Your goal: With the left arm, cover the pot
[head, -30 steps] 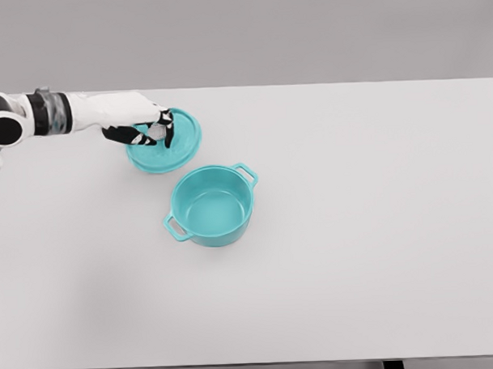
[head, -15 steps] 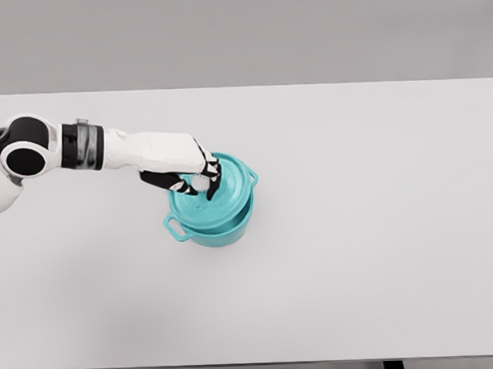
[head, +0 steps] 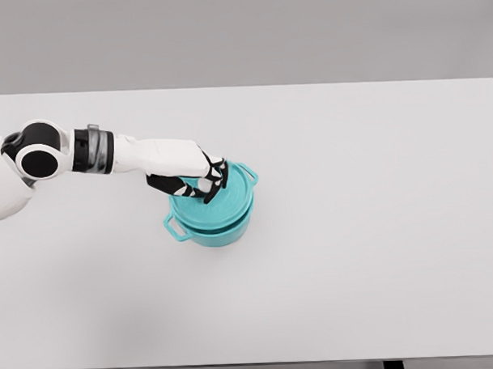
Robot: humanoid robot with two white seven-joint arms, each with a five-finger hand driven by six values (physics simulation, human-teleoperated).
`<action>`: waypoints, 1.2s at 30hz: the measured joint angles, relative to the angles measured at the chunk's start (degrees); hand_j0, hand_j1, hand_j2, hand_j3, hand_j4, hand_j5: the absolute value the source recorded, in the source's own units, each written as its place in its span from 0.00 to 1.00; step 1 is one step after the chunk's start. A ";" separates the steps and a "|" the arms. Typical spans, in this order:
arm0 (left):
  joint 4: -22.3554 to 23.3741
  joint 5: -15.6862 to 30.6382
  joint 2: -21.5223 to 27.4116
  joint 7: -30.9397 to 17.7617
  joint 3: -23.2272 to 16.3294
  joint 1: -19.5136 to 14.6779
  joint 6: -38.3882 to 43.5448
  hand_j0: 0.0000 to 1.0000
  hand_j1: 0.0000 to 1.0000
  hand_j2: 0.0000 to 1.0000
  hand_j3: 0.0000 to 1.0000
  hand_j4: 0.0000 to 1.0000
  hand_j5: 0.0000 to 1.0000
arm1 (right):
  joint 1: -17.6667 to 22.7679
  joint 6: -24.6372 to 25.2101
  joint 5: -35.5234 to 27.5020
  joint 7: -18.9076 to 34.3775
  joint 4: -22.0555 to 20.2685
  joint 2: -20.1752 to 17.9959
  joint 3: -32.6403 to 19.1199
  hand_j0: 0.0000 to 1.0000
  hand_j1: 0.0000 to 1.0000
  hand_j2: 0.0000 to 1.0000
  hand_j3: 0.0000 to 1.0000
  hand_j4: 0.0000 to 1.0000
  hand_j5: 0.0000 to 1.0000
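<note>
teal pot (head: 213, 222) sits left of centre on the white bench (head: 370, 253), its handle axis running near-left to far-right. teal lid (head: 224, 197) is held over the pot, not yet seated, knob up. left hand (head: 191, 172) reaches in from the left, fingers (head: 216, 179) curled around the lid's knob.
</note>
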 measured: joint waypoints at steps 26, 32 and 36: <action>-2.76 -1.00 0.48 0.22 -0.54 -0.79 -0.41 1.00 1.00 1.00 1.00 1.00 1.00 | 0.00 0.00 0.00 0.00 0.00 0.00 0.00 1.00 1.00 1.00 1.00 1.00 1.00; -2.73 -0.94 0.38 0.21 -0.41 -1.32 -0.42 1.00 1.00 1.00 1.00 1.00 1.00 | 0.00 0.00 0.00 0.00 0.00 0.00 0.00 1.00 1.00 1.00 1.00 1.00 1.00; -2.67 -0.89 0.30 0.20 -0.33 -1.93 -0.43 1.00 1.00 1.00 1.00 1.00 1.00 | 0.00 -0.01 0.00 0.00 0.00 0.00 0.00 1.00 1.00 1.00 1.00 1.00 1.00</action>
